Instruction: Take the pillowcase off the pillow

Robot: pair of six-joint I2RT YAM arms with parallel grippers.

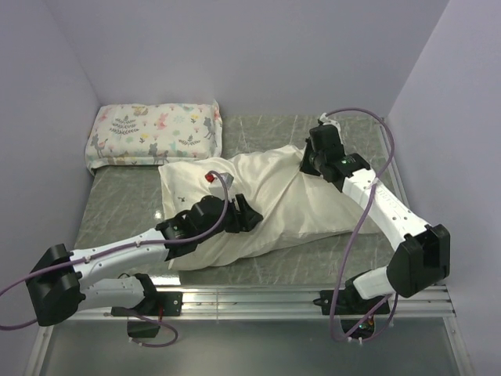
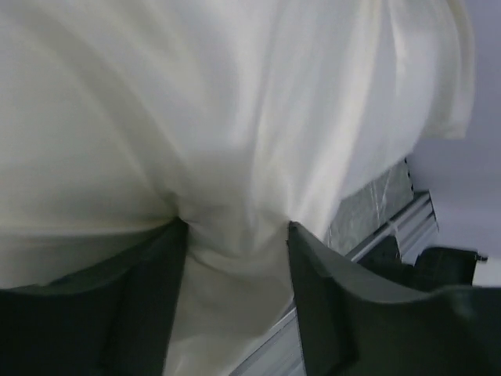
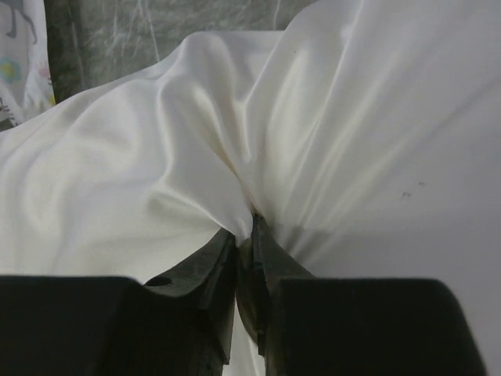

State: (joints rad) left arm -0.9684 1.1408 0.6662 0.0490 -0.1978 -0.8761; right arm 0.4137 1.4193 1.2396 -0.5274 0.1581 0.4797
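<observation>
The cream pillowcase (image 1: 297,196) lies wrinkled across the middle of the table, over the pillow. The whiter pillow (image 1: 182,188) shows at its left end. My left gripper (image 1: 249,213) sits on the near middle of the case. In the left wrist view (image 2: 235,227) its jaws stand partly apart, with the pillowcase (image 2: 235,157) loose between them. My right gripper (image 1: 304,162) is at the back edge, right of the middle. In the right wrist view (image 3: 252,221) it is shut on a thin fold of pillowcase (image 3: 196,141).
A small floral animal-print pillow (image 1: 153,133) lies at the back left, touching the big pillow's corner; its edge shows in the right wrist view (image 3: 16,63). Lilac walls close in the grey table (image 1: 117,204). A metal rail (image 1: 274,296) runs along the near edge.
</observation>
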